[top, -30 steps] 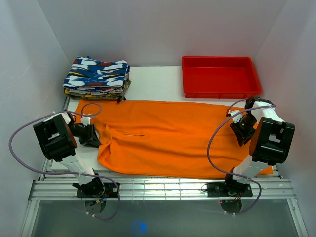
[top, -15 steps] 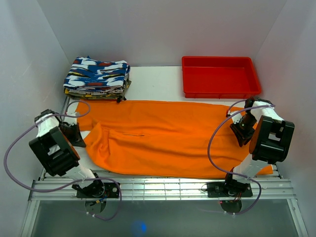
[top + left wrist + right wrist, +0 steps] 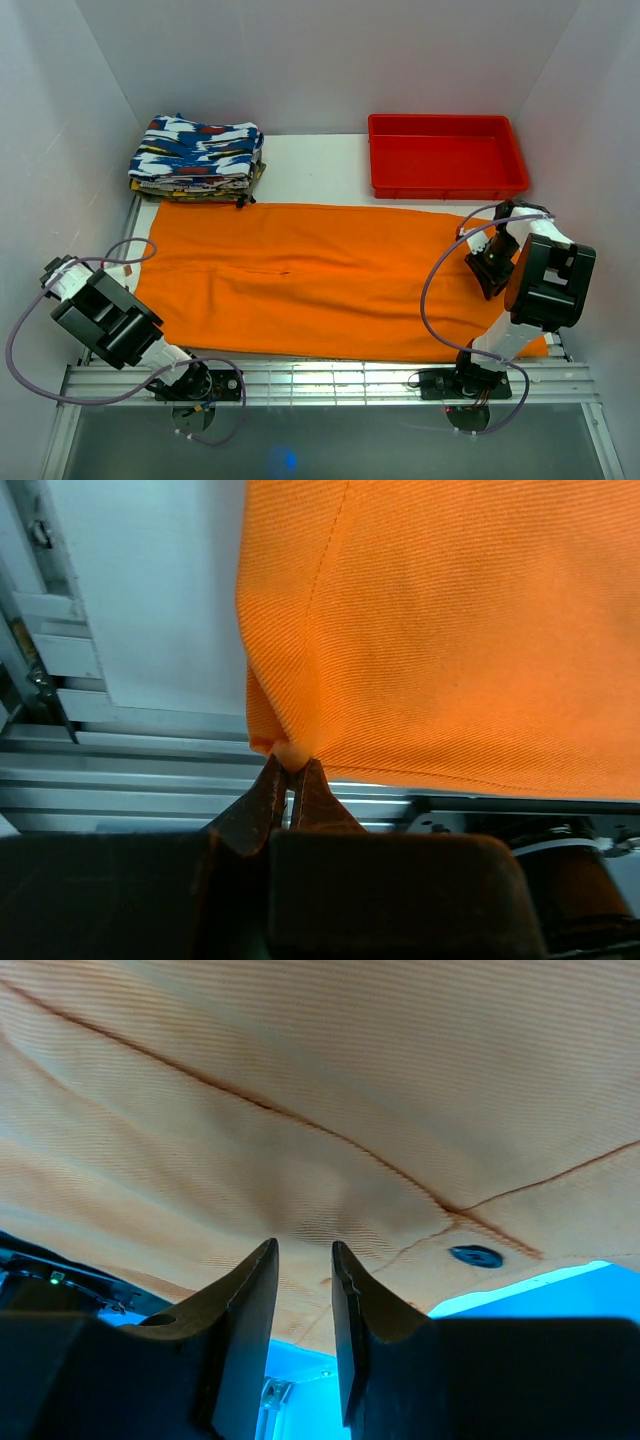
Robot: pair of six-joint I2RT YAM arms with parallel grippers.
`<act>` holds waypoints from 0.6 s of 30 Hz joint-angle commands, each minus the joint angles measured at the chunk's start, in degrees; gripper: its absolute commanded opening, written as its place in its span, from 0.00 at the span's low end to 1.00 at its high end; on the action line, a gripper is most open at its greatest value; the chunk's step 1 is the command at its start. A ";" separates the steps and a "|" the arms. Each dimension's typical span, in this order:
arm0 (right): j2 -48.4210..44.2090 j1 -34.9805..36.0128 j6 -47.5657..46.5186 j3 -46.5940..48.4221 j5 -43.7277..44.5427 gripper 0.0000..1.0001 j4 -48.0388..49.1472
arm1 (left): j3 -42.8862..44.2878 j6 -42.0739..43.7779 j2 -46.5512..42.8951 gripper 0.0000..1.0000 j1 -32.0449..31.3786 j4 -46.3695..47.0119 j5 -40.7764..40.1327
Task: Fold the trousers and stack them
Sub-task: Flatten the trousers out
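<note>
The orange trousers [image 3: 330, 280] lie spread flat across the table, stretched from left to right. My left gripper [image 3: 288, 763] is at their left end, near the front edge. It is shut on a small pinch of the orange hem [image 3: 285, 748], and the cloth [image 3: 450, 630] runs taut away from it. In the top view the left arm [image 3: 100, 315] covers that gripper. My right gripper [image 3: 487, 265] is at the trousers' right end. Its jaws [image 3: 302, 1248] stand slightly apart, tips against the cloth [image 3: 330, 1110], with nothing between them.
A stack of folded blue, white and red patterned clothes [image 3: 197, 158] sits at the back left, touching the trousers' far corner. A red plastic tray [image 3: 446, 155] stands at the back right. Aluminium rails [image 3: 320, 380] run along the near edge. White walls close in on both sides.
My left gripper has shut on the trousers' left edge and pulled it out leftward. The bunched, folded-over left part now lies flat. The right arm has barely moved.
</note>
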 commanded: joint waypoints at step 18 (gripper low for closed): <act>-8.44 0.04 -4.17 -3.27 -5.20 0.27 -3.06 | 27.28 8.02 -0.75 0.98 -0.19 -10.80 31.87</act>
